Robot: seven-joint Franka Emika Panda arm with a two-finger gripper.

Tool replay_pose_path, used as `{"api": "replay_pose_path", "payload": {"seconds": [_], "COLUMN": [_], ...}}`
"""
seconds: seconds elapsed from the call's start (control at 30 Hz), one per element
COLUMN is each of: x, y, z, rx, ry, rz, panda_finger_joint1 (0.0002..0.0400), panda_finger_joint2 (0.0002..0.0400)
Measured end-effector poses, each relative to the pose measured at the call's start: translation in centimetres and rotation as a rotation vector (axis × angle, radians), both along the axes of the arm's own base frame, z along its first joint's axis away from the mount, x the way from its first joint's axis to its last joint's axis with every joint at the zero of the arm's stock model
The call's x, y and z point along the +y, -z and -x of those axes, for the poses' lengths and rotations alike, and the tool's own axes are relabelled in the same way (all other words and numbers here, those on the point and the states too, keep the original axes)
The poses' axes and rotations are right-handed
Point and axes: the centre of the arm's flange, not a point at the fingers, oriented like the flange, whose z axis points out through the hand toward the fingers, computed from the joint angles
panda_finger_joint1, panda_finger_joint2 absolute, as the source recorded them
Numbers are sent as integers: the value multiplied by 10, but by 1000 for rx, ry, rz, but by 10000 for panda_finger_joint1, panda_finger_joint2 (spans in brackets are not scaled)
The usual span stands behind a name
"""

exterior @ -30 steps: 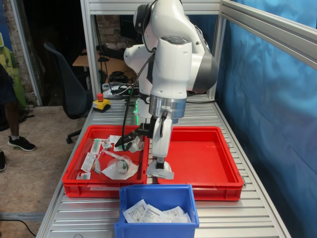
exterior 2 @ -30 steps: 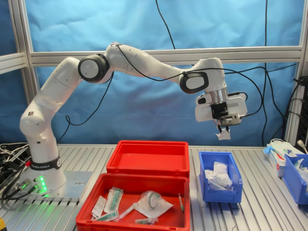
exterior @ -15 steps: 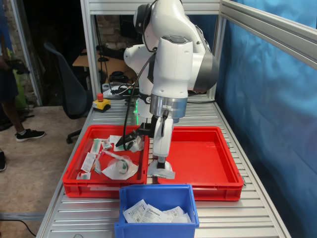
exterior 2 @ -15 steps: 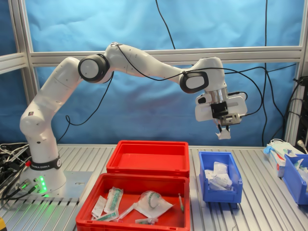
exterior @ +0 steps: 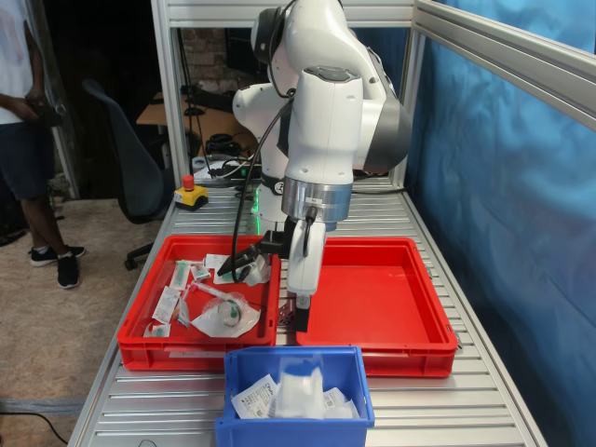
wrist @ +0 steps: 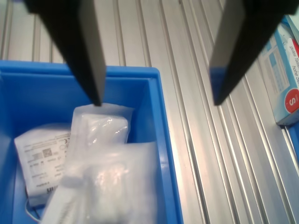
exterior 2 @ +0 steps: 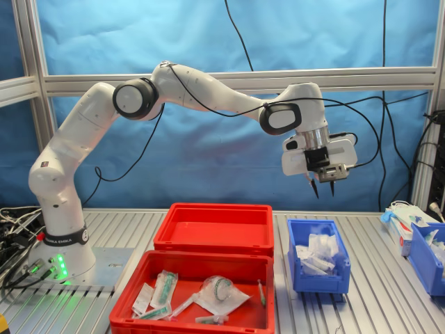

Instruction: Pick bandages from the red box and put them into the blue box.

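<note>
1. Hovering high above the blue box (exterior 2: 318, 259), the gripper (exterior 2: 320, 188) has its fingers (wrist: 88, 51) spread apart, holding nothing.
2. Bandages (wrist: 100, 163) lie inside the blue box, heaped on other packets.
3. At nine o'clock from it in the second exterior view sits the red box (exterior 2: 213, 227).

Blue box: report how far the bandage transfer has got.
Done: white bandages lie piled in the blue box, and the bare red box shows none left. In hand: nothing; the gripper hangs open and empty above the blue box. Left: seemingly nothing to move from that tray.
</note>
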Motion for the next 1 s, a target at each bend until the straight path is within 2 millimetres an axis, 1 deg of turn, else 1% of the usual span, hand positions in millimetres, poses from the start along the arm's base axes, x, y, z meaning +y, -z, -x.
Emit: {"api": "replay_pose_path", "payload": {"seconds": [0.03,0.07,0.23,0.27,0.33,0.37,0.47,0.5,0.67,0.7,1.0], "x": [0,0,0,0,0,0,0,0,0,0,0], "y": [0,0,0,0,0,0,0,0,0,0,0], "z": [0,0,0,0,0,0,0,0,0,0,0], "rx": [0,0,0,0,0,0,0,0,0,0,0], "ry": [0,0,0,0,0,0,0,0,0,0,-1], "rz": [0,0,0,0,0,0,0,0,0,0,0], "panda_finger_joint1": [150,200,200,250,250,300,300,350,350,389,398], "panda_finger_joint2": [150,200,200,250,250,300,300,350,350,389,398]}}
